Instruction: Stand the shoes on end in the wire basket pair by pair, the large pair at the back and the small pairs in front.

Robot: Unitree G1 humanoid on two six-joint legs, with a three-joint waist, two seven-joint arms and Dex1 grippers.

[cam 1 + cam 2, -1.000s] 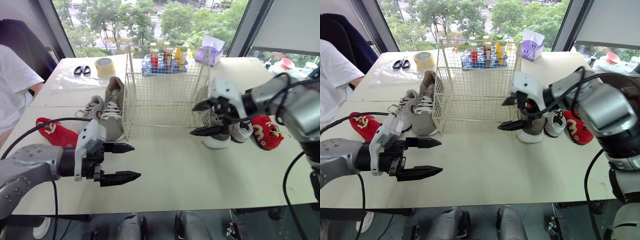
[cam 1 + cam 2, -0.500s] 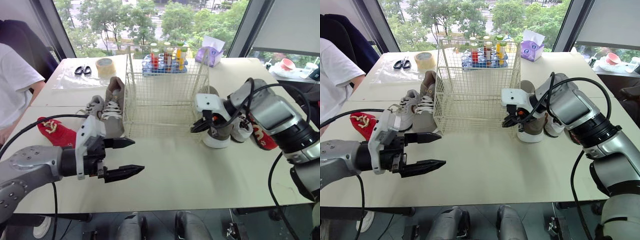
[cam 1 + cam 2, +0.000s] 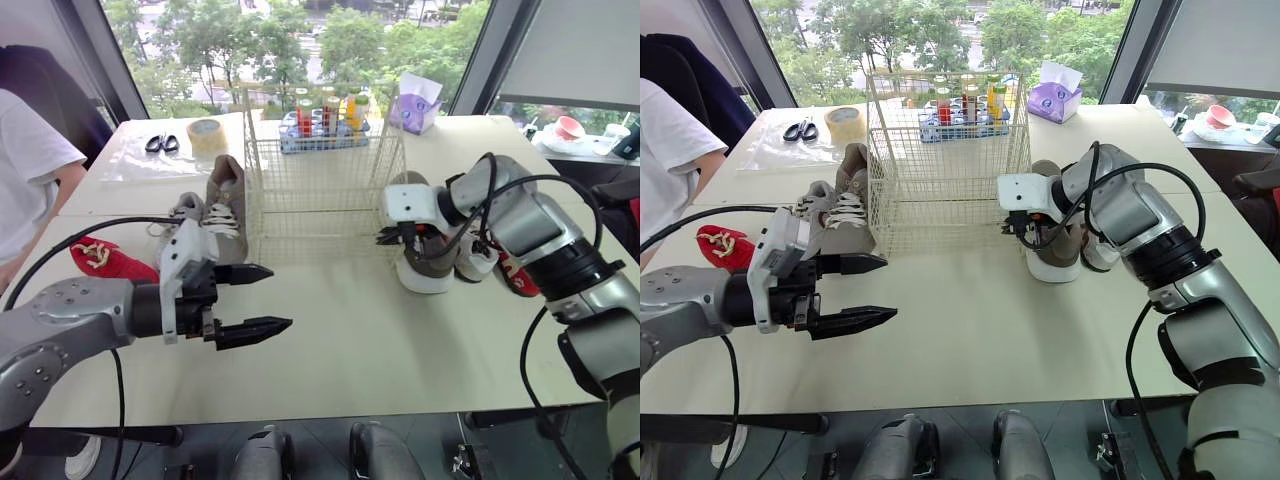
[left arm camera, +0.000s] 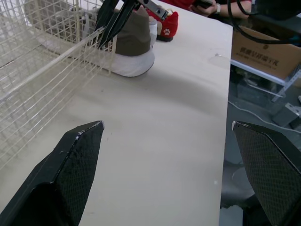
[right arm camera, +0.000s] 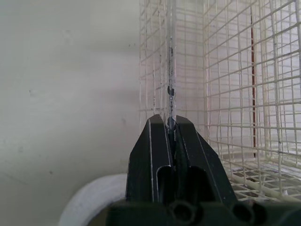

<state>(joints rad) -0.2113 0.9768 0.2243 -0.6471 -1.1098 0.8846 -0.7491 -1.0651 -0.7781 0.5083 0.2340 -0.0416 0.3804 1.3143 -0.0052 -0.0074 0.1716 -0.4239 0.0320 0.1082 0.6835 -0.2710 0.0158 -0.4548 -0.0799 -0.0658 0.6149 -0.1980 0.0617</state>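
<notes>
Pinching the top front rim wire of the cream wire basket (image 3: 940, 190) with the right end effector (image 5: 170, 123), clenched tight; just beside that, on the pale worktop (image 3: 990, 340), a taupe white-soled sneaker (image 3: 1052, 250); hovering released, fingers wide apart, with the left end effector (image 3: 890, 288) near the grey lace-up sneakers (image 3: 845, 215) left of the basket.

wire basket (image 3: 325, 190) central | left shoes (image 3: 225, 205) at its left | right shoes (image 3: 430, 265) at its right
</notes>
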